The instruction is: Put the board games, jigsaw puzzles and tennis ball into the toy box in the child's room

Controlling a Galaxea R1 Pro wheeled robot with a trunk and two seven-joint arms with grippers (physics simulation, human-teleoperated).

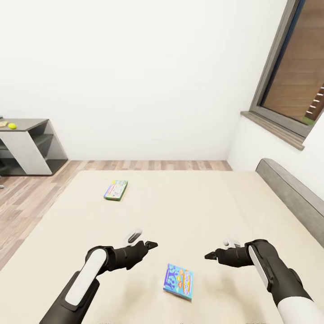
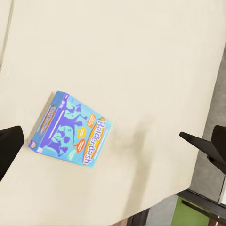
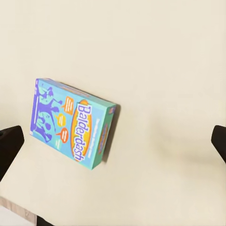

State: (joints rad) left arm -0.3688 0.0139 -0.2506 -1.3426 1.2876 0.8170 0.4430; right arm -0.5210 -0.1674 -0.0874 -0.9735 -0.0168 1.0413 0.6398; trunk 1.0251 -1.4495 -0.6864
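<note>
The blue "Balderdash" board game (image 1: 179, 281) (image 2: 70, 129) (image 3: 73, 122) lies flat on the beige bed (image 1: 189, 211), close in front of me. My left gripper (image 1: 146, 245) hovers open up and to its left. My right gripper (image 1: 210, 256) hovers open up and to its right. Neither touches the box. In each wrist view, dark fingers (image 2: 9, 146) (image 3: 8, 143) stand wide apart at the edges. A second, green-edged board game (image 1: 116, 189) lies farther up the bed. The tennis ball (image 1: 12, 126) rests on the dark grey side table (image 1: 31, 123) at far left. The toy box is out of view.
A grey headboard (image 1: 292, 189) borders the bed on the right, below a dark-framed window (image 1: 292, 81). Wood-plank floor (image 1: 27, 198) runs along the bed's left side. A flat yellowish thing (image 1: 3, 123) lies beside the ball, cut off by the picture's edge.
</note>
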